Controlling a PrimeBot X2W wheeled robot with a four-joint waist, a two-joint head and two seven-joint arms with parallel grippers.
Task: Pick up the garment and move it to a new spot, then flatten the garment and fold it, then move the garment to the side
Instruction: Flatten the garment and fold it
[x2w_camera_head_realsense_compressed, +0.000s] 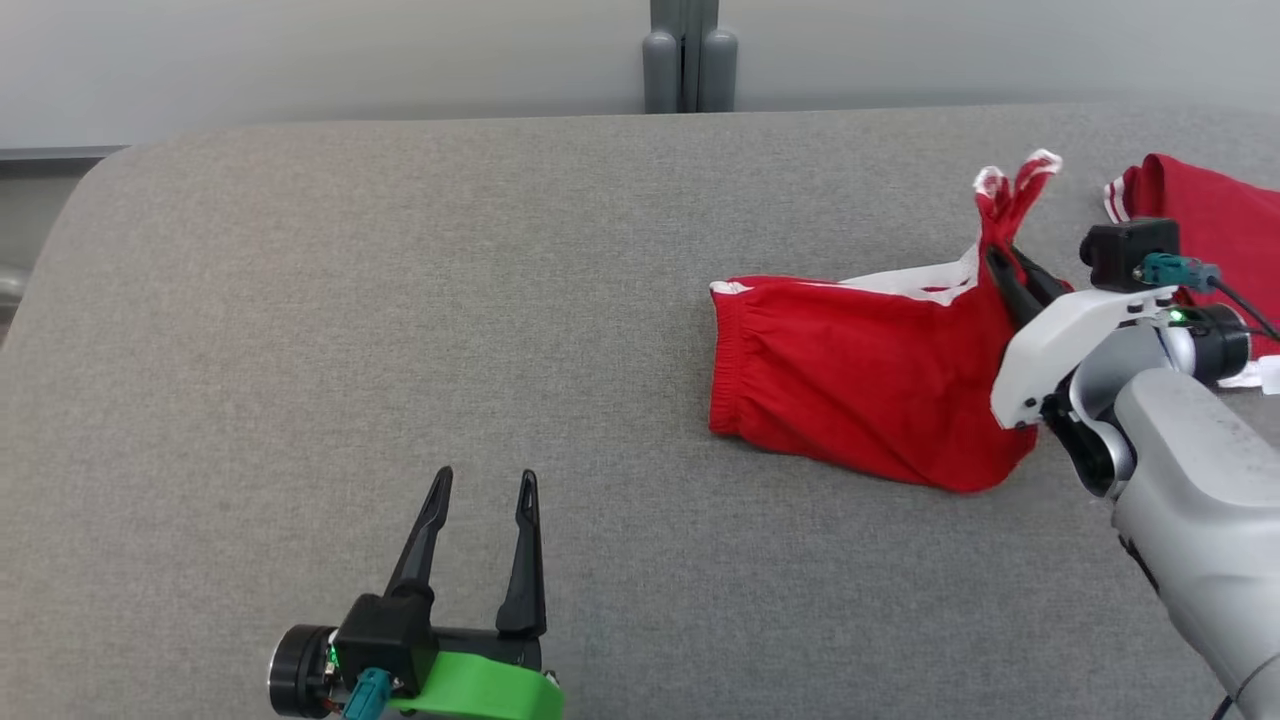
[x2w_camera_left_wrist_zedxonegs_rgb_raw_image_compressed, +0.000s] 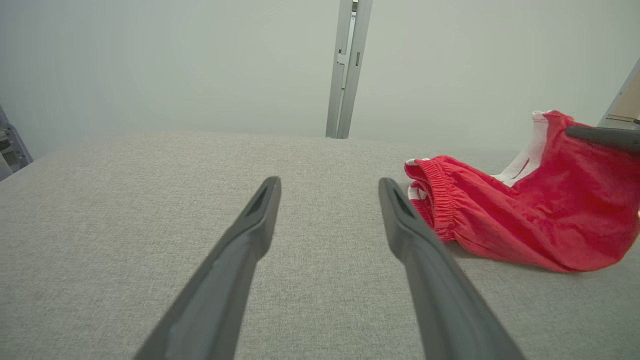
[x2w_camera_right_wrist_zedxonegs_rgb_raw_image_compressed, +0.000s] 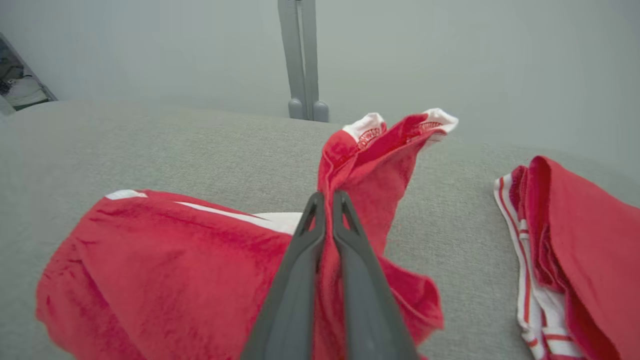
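Head view puts the garment (x2w_camera_head_realsense_compressed: 850, 370), a pair of red shorts with white trim, on the right side of the grey bench (x2w_camera_head_realsense_compressed: 400, 300). Your right gripper (x2w_camera_head_realsense_compressed: 997, 260) is clenched on a pinch of cloth at its right end, so a tuft of hem stands up above the fingertips while the rest lies on the surface. Your left gripper (x2w_camera_head_realsense_compressed: 485, 478) hangs low over bare bench well to the left, fingers spread and holding nothing. You seem to be at the folding. Lift only the held end and fold it over to the left, leaving the waistband end on the bench. Aim for the waistband end of the shorts, well apart from the second red piece (x2w_camera_head_realsense_compressed: 1210, 215) lying just beyond your right wrist. The grip is near one edge, so expect the rest of the shorts to stay on the bench, and watch that the bite does not slip. The cloth looks thin and soft, rumpled and loosely doubled over. Its elastic waistband is gathered at the left end, and a white stripe shows along the far edge.
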